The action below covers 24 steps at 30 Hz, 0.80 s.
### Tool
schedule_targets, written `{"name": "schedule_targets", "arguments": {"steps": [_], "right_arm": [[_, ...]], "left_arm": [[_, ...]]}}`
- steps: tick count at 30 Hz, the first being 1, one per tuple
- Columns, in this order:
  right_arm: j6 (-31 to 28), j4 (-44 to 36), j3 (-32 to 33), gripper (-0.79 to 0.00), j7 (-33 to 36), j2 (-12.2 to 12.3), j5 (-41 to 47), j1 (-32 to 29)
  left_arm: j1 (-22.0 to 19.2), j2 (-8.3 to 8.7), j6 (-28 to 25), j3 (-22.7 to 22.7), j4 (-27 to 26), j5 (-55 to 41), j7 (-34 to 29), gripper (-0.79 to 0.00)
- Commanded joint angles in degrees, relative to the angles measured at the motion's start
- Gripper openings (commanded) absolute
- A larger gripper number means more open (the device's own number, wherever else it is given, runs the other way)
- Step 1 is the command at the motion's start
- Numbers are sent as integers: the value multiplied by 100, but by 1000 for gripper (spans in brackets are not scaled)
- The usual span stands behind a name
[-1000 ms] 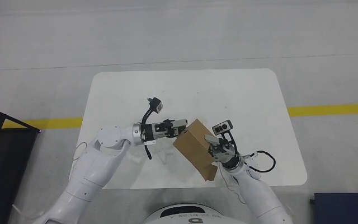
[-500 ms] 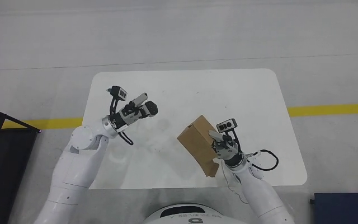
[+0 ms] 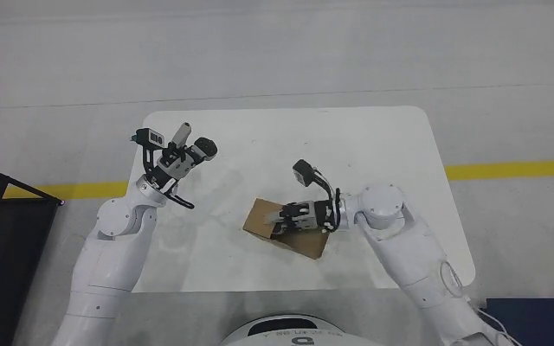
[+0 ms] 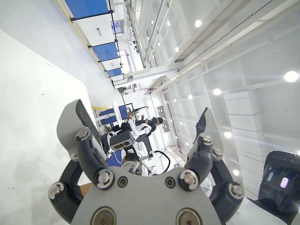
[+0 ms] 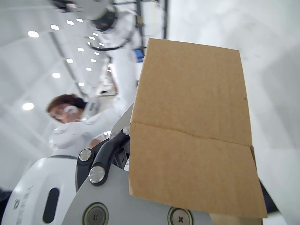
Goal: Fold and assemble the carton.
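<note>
The brown carton lies tilted near the middle of the white table, a little toward the front. My right gripper comes in from the right and is shut on the carton's upper edge. In the right wrist view a creased carton panel covers most of the gripper, with one finger showing beside it. My left gripper is raised over the table's left part, well apart from the carton. Its fingers stand open and hold nothing.
The table's far half and right side are bare white surface. A yellow floor line shows on both sides of the table. A dark frame stands on the floor at the left.
My left gripper let go of the carton and drew back to the far left, rising. The right arm swung round to the right side, and the carton moved left and lower.
</note>
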Motion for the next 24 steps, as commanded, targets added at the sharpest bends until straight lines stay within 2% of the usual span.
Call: {"name": "schedule_targets", "arguments": {"steps": [1,4,6,12,17,21,22,23,24], "right_arm": [[268,250,-166,-785,334,-2,-471,527],[383,566,-650,-785,836,-8,-1126,1203],[124,876,-1074,-785,1095,-7,-1461,1629],[248,2107,-2105,-785,973,-72,-1786,2882],[-2,3320,-3407,-785,1224,-266,-1402,3759],[29,3712,-4129,-785,1192,-433,-592,4319],[83,3757,-4269,-699,1138,-458,-450,4458],[133,3789,-4398,-526,1088,-476,-303,4573],[175,3808,-4514,-425,1046,-487,-140,4669]], "left_arm": [[0,0,0,0,0,0,1,0],[0,0,0,0,0,0,1,0],[0,0,0,0,0,0,1,0],[0,0,0,0,0,0,1,0],[0,0,0,0,0,0,1,0],[0,0,0,0,0,0,1,0],[0,0,0,0,0,0,1,0],[0,0,0,0,0,0,1,0],[0,0,0,0,0,0,1,0]]}}
